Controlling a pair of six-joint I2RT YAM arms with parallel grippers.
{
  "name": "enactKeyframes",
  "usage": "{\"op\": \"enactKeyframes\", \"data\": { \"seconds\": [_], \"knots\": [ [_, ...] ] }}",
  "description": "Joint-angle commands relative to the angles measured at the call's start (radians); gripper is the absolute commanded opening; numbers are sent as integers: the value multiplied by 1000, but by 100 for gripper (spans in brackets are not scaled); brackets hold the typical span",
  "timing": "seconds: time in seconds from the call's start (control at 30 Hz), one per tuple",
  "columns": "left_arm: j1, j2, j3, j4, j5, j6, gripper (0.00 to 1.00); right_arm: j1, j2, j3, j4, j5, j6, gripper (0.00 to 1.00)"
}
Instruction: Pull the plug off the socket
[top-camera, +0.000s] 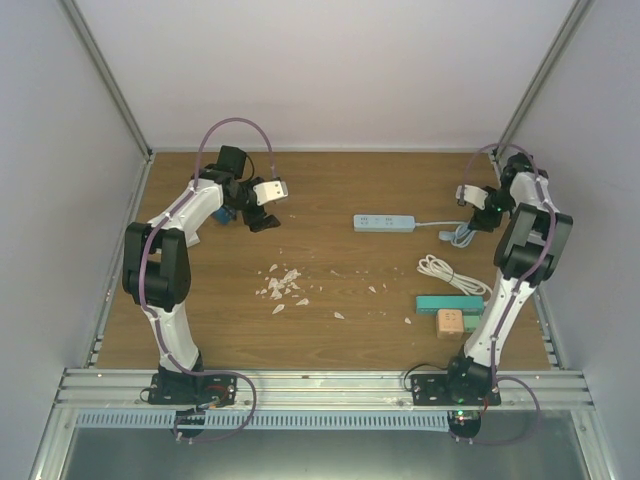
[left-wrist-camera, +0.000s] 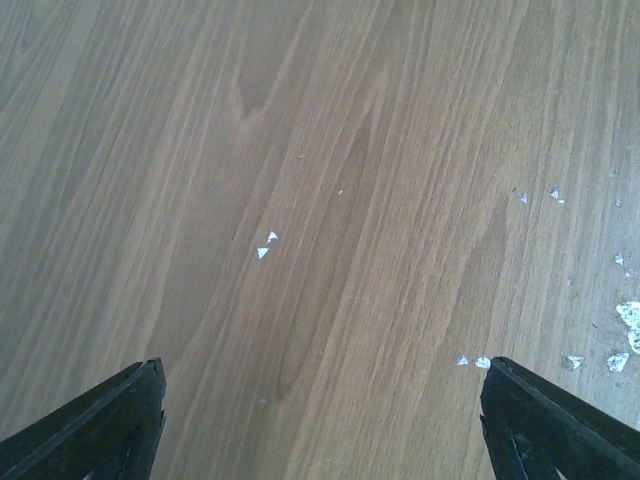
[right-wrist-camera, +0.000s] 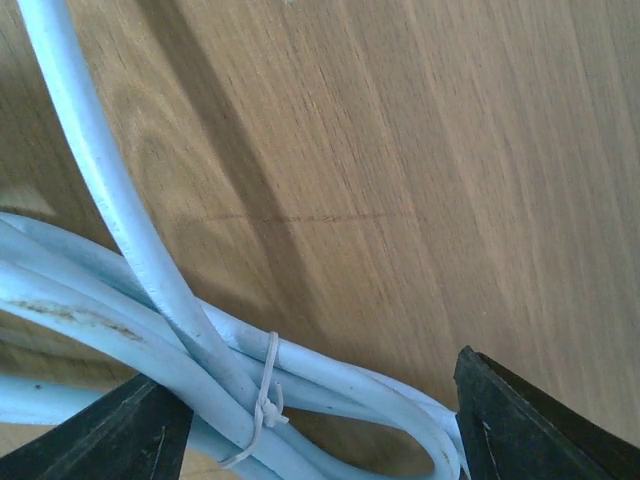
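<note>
Two grippers are open: left gripper over bare table, right gripper above the tied cord near the strip at mid-table; I judge it should seek the plug there and pinch its body, never the cord.

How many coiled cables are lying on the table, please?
2. A pale blue bundle lies beneath the right gripper, off the power strip's end; a white coil lies nearer the arms, just beyond the teal box. The right arm may hide more.
</note>
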Motion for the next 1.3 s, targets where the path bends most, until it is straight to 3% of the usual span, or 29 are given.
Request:
{"op": "enactKeyframes", "data": {
  "seconds": [0.0, 0.33, 0.6, 0.77, 1.0, 1.13, 1.27],
  "knots": [
    [-10, 1, -1, 46, 36, -19, 86, -13, -47, -10, -84, -37, 108, 75],
    [-9, -50, -85, 87, 45, -19, 86, -14, -207, -132, -138, -141, 230, 91],
    [-9, -97, -155, 114, 65, -19, 87, 22, -335, -258, -310, -216, 169, 90],
    [-13, -106, -182, 128, 106, -47, 86, 119, -431, -476, -245, -190, 198, 89],
    [-24, -134, -227, 130, 120, -46, 86, 173, -439, -582, -171, -155, 236, 85],
    [-27, -151, -247, 129, 122, -47, 86, 204, -426, -629, -78, -121, 263, 77],
    [-30, -169, -268, 121, 155, -61, 86, 268, -416, -632, -21, -170, 336, 47]
  ]
}}
